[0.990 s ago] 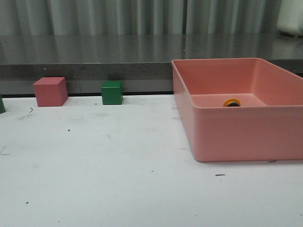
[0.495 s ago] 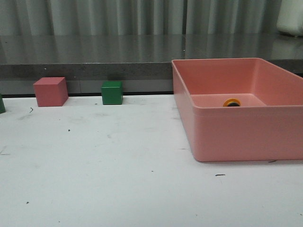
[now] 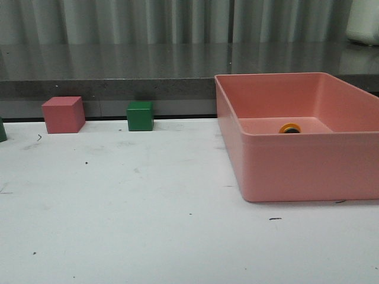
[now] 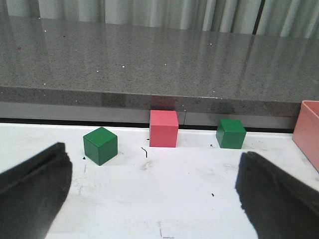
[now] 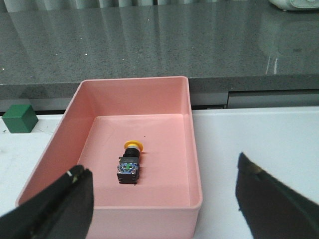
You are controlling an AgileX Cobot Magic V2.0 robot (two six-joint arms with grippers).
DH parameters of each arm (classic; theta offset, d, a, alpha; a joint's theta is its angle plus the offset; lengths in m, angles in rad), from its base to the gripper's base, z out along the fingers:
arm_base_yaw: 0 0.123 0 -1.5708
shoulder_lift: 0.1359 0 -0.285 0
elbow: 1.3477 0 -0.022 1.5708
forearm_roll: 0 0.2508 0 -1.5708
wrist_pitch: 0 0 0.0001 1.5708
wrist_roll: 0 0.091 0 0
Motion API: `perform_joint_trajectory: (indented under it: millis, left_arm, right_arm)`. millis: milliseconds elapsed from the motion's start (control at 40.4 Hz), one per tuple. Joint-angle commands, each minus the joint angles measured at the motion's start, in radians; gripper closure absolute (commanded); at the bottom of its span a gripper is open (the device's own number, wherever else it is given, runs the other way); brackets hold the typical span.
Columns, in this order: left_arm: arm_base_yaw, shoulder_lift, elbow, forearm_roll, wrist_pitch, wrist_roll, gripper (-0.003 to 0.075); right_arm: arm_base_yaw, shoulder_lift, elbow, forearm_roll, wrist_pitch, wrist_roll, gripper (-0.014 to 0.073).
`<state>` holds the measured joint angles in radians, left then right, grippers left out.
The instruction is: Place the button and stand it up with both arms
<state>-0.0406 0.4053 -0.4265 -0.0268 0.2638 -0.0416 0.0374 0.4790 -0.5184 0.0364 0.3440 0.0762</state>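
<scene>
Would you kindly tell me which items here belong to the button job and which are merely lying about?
Belongs to the job:
- button, lying on its side in the pink bin
- left gripper and right gripper, both open

Lying about:
- red cube
- two green cubes

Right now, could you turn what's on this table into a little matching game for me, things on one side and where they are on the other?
Things:
1. yellow-capped black push button
2. pink plastic bin
3. pink cube
4. green cube nearest the bin

Places:
A. at the back edge of the white table, left of that green cube
B. lying on its side inside the bin
C. between the pink cube and the bin
D. on the table's right side

Pairs: 1-B, 2-D, 3-A, 4-C
</scene>
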Motion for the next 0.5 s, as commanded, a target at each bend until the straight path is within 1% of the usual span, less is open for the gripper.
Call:
perform_joint_trajectory:
  millis: [0, 124, 223, 297, 470]
  left_arm:
    - [0.005, 0.012, -0.036, -0.01, -0.082, -0.007, 0.0028]
    - [0.005, 0.012, -0.036, -0.01, -0.082, -0.007, 0.0028]
    - [0.005, 0.012, -0.036, -0.01, -0.082, -0.007, 0.0028]
    - [0.005, 0.012, -0.036, -0.01, -0.082, -0.007, 0.0028]
    - [0.005, 0.012, -0.036, -0.01, -0.082, -0.007, 0.0028]
  right_arm:
    - [-0.007, 0.077, -0.038, -0.013, -0.132, -0.005, -0.0049]
    - [-0.002, 0.243, -0.098, -0.009, -0.139, -0.005, -0.0049]
    - [0.019, 0.391, -0.18, 0.012, -0.108, -0.005, -0.0049]
    - [0.051, 0.507, -0.254, 0.034, -0.083, -0.005, -0.0049]
    - [0.15, 0.747, -0.423, 0.042, -0.011, -0.005, -0.0049]
